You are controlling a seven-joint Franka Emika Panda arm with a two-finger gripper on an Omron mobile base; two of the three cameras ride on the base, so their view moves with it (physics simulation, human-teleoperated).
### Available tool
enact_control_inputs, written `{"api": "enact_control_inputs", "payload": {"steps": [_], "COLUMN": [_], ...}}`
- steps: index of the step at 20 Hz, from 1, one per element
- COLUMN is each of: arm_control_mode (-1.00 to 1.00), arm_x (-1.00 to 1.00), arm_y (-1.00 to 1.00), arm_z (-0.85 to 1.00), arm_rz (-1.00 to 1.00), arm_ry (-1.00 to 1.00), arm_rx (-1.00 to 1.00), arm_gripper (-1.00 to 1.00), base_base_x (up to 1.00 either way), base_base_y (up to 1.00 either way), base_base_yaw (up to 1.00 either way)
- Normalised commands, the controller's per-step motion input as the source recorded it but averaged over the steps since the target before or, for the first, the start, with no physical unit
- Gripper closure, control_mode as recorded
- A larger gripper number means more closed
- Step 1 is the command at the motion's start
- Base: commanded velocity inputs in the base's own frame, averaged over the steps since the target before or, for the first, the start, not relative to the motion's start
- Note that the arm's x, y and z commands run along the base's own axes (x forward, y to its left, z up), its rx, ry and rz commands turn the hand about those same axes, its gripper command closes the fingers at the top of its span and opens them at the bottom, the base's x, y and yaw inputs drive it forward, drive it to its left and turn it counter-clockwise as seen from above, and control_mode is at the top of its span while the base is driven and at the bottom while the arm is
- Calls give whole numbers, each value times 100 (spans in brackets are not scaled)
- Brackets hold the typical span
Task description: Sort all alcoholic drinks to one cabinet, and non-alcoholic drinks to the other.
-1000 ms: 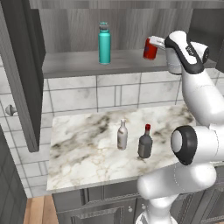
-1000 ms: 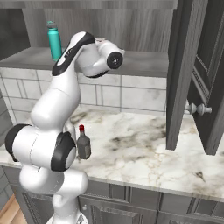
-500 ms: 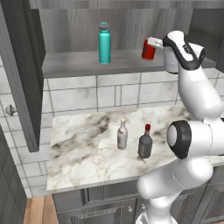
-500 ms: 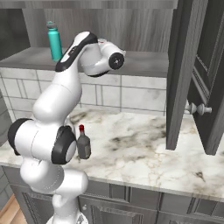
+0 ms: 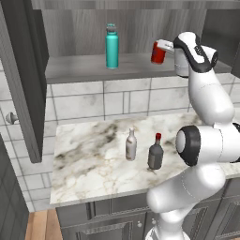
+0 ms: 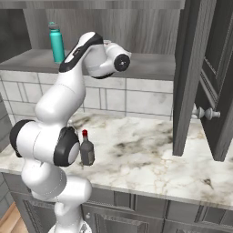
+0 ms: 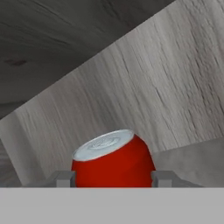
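On the cabinet shelf (image 5: pixel 84 70), a little right of its middle, the gripper (image 5: pixel 161 46) holds the can (image 5: pixel 158 52) tipped a little off upright, its two fingers flanking the body on opposite sides, as the hand view shows with the can (image 7: pixel 113 159) sitting between the finger tips; the jaws look closed onto it, though whether its base already rests on the shelf I cannot tell. The can is short, glossy red, with a dull silver top. It should handle as a light, stiff but thin-walled thing: smooth painted metal that could slip under a weak pinch and dent under a hard one, so a grip across the upper part of the body, just below the rim, is the sound place to take it, as here. Because it is short and broad it should stand steadily once level. The teal bottle (image 5: pixel 111 46) stands upright on the same shelf, well apart to the left; tall and narrow, it would tip more readily. On the counter (image 5: pixel 89 159) below, the pale bottle (image 5: pixel 131 145) and the dark red-capped bottle (image 5: pixel 155 152) stand just beside each other; both are probably heavier, rigid and breakable, best taken around the body rather than the neck.
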Motion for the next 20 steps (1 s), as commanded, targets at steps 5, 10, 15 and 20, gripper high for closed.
{"api": "enact_control_inputs", "payload": {"steps": [5,10,15,20], "arm_control_mode": [-100,-100,-100,-100], "arm_x": [0,0,0,-15], "arm_y": [5,10,9,1], "arm_z": [-18,-4,0,8], "arm_rz": [0,0,-1,-4], "arm_ry": [0,0,-3,-7], "arm_rx": [-4,-4,-2,-1], "arm_gripper": [-100,-100,-100,-100], "base_base_x": [0,0,0,0], "base_base_y": [0,0,0,0], "base_base_yaw": [0,0,0,0]}}
